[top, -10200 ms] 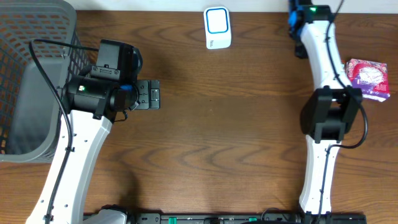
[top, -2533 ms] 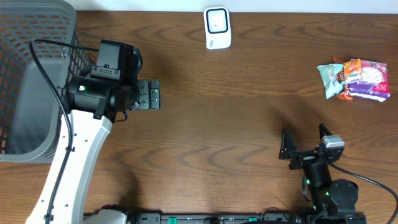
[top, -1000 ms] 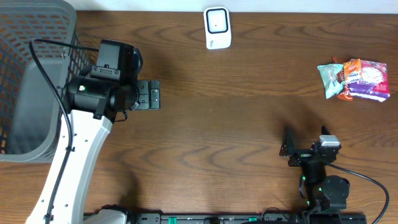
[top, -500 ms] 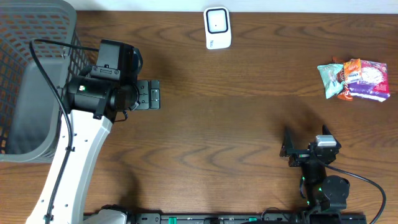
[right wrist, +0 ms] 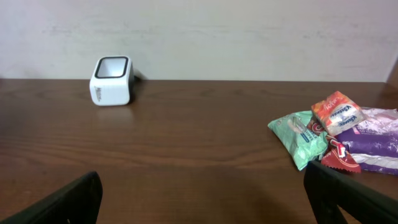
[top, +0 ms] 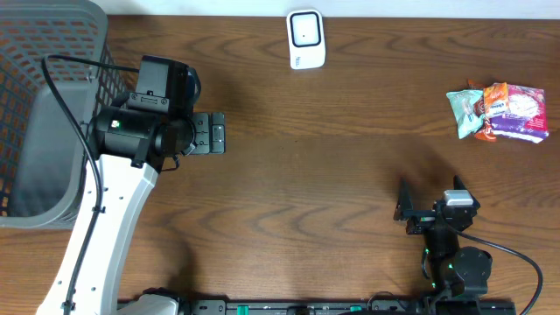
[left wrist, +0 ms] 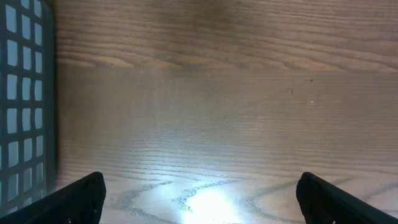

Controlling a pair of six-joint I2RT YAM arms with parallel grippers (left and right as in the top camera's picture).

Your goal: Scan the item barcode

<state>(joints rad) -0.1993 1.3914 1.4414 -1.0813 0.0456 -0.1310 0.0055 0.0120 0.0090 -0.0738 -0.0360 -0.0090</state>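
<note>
Several snack packets (top: 497, 111) lie in a small pile at the table's right edge. In the right wrist view they are a green packet (right wrist: 298, 137), an orange one (right wrist: 337, 112), a purple one (right wrist: 376, 144) and a red one (right wrist: 339, 157). The white barcode scanner (top: 305, 38) stands at the back centre, and it shows at the far left (right wrist: 112, 81) in the right wrist view. My right gripper (top: 429, 206) is open and empty near the front edge, well short of the packets. My left gripper (top: 217, 133) hangs open over bare wood beside the basket, holding nothing.
A grey mesh basket (top: 35, 105) fills the back left corner, and its wall (left wrist: 25, 99) shows at the left of the left wrist view. A pale wall (right wrist: 249, 31) rises behind the table. The left arm's white link runs along the front left.
Over ten seconds the right arm has pulled back from the packets at the back right to the front edge. In the last second nothing visibly moved.
</note>
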